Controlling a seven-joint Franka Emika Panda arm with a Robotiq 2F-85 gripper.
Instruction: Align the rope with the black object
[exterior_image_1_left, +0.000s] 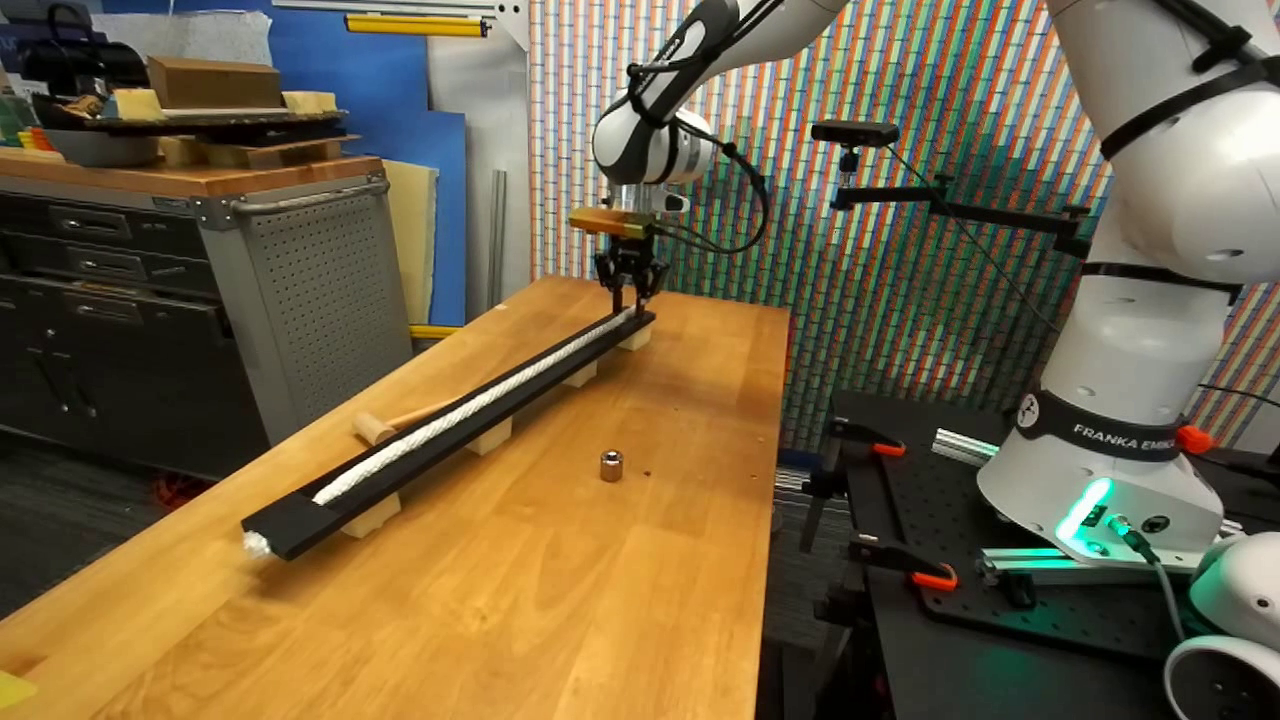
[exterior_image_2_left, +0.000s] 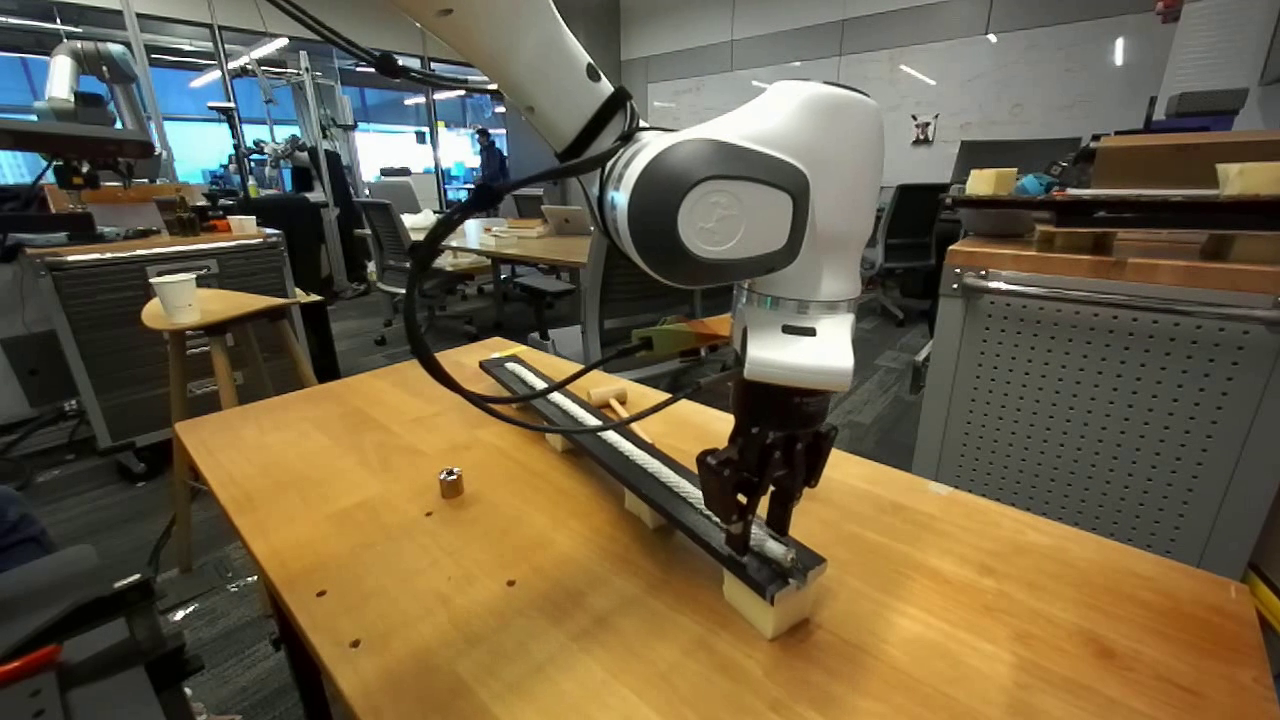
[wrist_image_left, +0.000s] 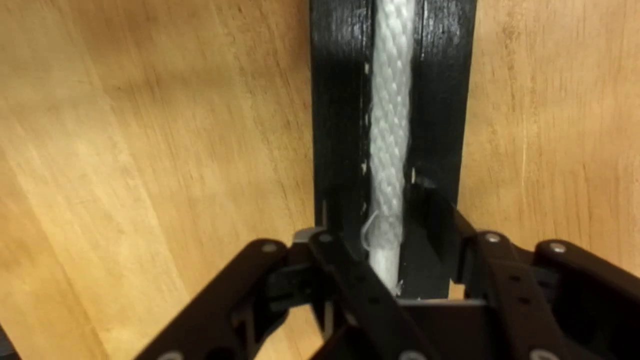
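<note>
The black bar (exterior_image_1_left: 290, 515) lies lengthwise on the table, raised on pale blocks. It also shows in an exterior view (exterior_image_2_left: 660, 498) and the wrist view (wrist_image_left: 340, 125). The white rope (exterior_image_1_left: 470, 406) runs straight along the bar's middle, seen in an exterior view (exterior_image_2_left: 650, 461) and the wrist view (wrist_image_left: 391, 110). One rope tip shows at the bar's end away from the gripper, past a black section that hides part of it. My gripper (exterior_image_1_left: 628, 308) points down at the opposite end, open (exterior_image_2_left: 760, 538), its fingers on either side of the rope's end (wrist_image_left: 384, 210), apart from it.
Pale blocks (exterior_image_1_left: 492, 437) (exterior_image_2_left: 770, 605) support the bar. A wooden mallet (exterior_image_1_left: 373, 428) (exterior_image_2_left: 607, 397) lies close beside it. A small metal cylinder (exterior_image_1_left: 611, 466) (exterior_image_2_left: 451, 483) stands on the wooden table (exterior_image_1_left: 560, 570). A grey cabinet (exterior_image_1_left: 310, 300) stands beyond the table's edge.
</note>
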